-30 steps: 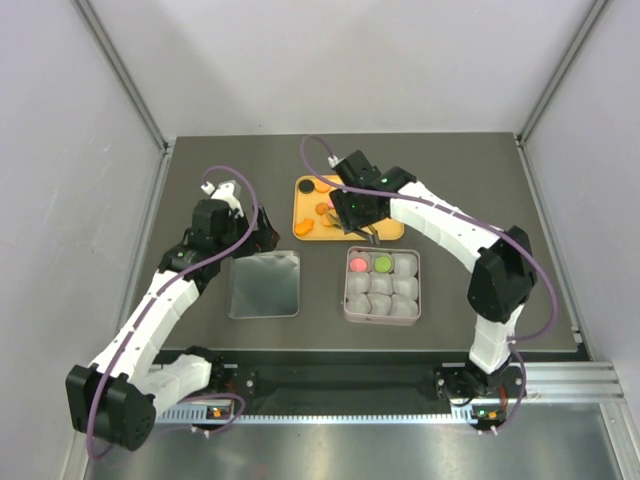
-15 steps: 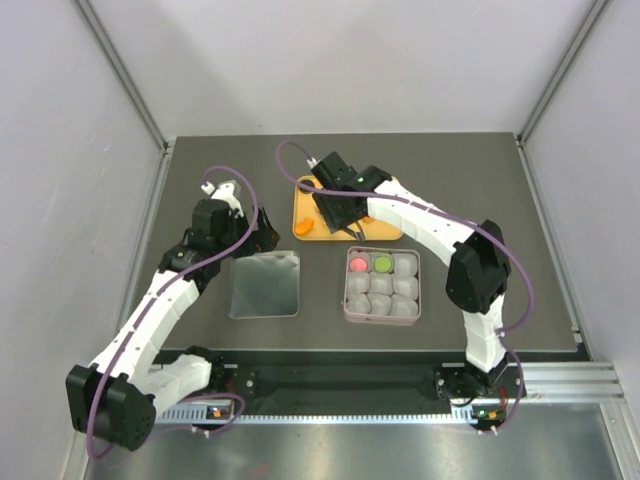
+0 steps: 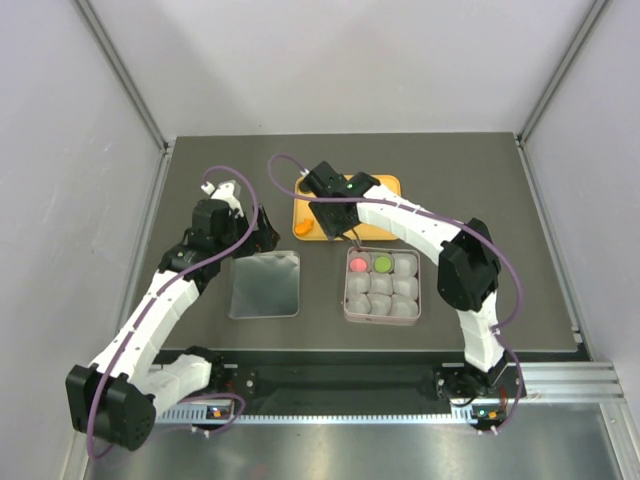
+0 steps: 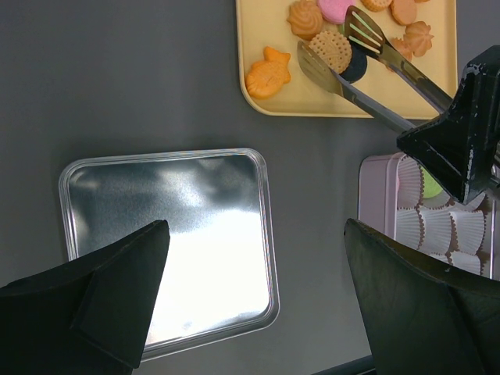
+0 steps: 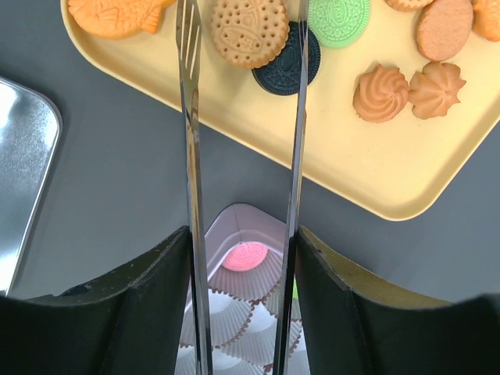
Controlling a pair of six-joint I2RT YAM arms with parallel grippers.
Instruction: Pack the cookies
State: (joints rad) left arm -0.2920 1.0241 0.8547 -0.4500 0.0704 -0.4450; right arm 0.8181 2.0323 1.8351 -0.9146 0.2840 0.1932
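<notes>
— Overhead first: where are the cookies (image 5: 381, 94)?
— Mostly on the orange tray (image 3: 388, 184) at the back of the dark table (image 3: 480, 200). The right gripper (image 3: 338, 212) hangs over the tray and hides most of them. An orange fish-shaped cookie (image 3: 302, 227) shows at the tray's near left corner. A pink cookie (image 3: 359, 265) and a green cookie (image 3: 383, 264) sit side by side in the back row of the square pink tin (image 3: 347, 295), in front of the tray.
— And the other arm?
— The left gripper (image 3: 262, 237) is at the far edge of the silver tin lid (image 3: 265, 290), left of the tin.
— Left wrist camera?
— Its fingers (image 4: 86, 312) are spread wide above the lid, holding nothing. Beyond them, metal tongs (image 4: 367, 74) reach onto the tray.
— Right wrist camera?
— The right gripper's fingers (image 5: 148, 312) clamp the tongs' two arms. The tong tips flank a round perforated biscuit (image 5: 250, 31) that overlaps a black cookie (image 5: 301, 70), with a sliver of gap on each side. Two swirled ones lie to the right.
</notes>
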